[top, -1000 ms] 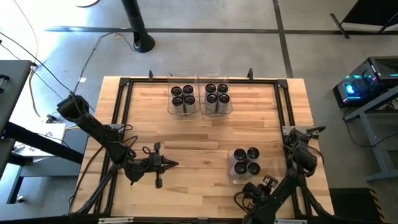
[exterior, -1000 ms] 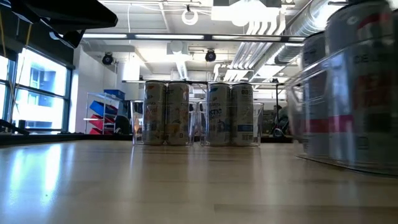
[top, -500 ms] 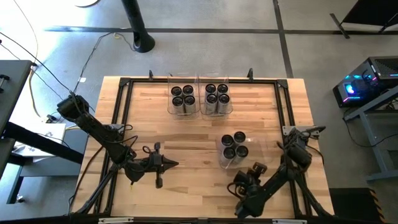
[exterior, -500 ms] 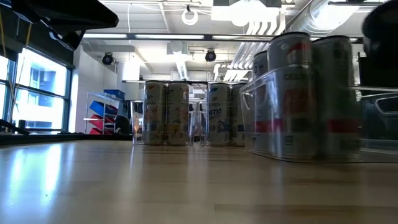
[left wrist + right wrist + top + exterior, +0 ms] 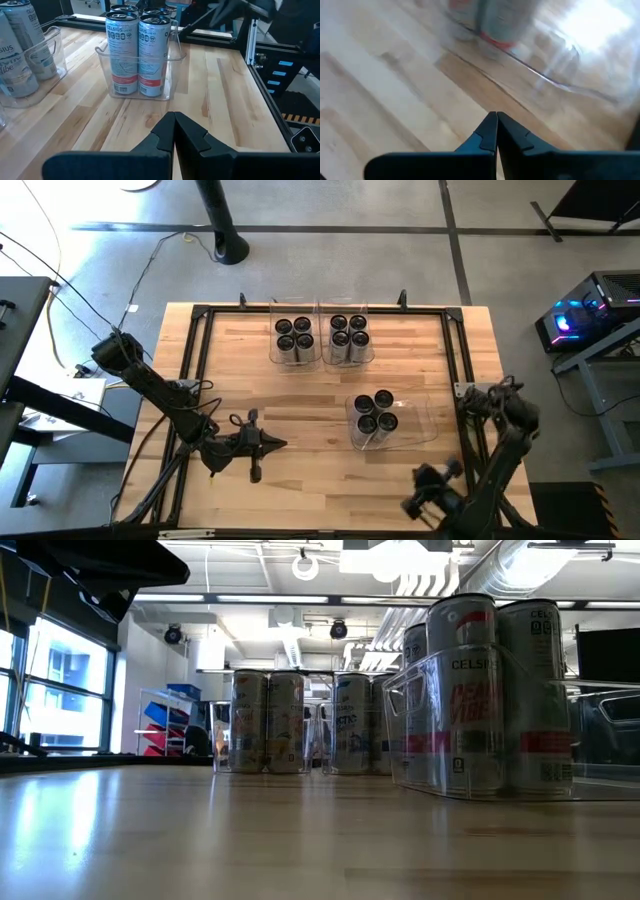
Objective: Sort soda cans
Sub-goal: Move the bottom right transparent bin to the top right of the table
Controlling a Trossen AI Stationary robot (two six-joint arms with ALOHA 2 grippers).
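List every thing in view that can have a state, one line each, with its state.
Clear plastic bin at the far left: upright, holding four cans.
Clear plastic bin at the far right: upright, holding four cans.
Clear plastic bin nearer the right arm: upright, four cans at its left end, the rest bare.
Pale soda cans with dark tops: upright.
Left gripper: shut, empty.
Right gripper: shut, empty.

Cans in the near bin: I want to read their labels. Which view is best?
Left wrist view: the cans face it, lettering sharp. Low view shows them through the bin wall, high view only tops, right wrist view a blur.
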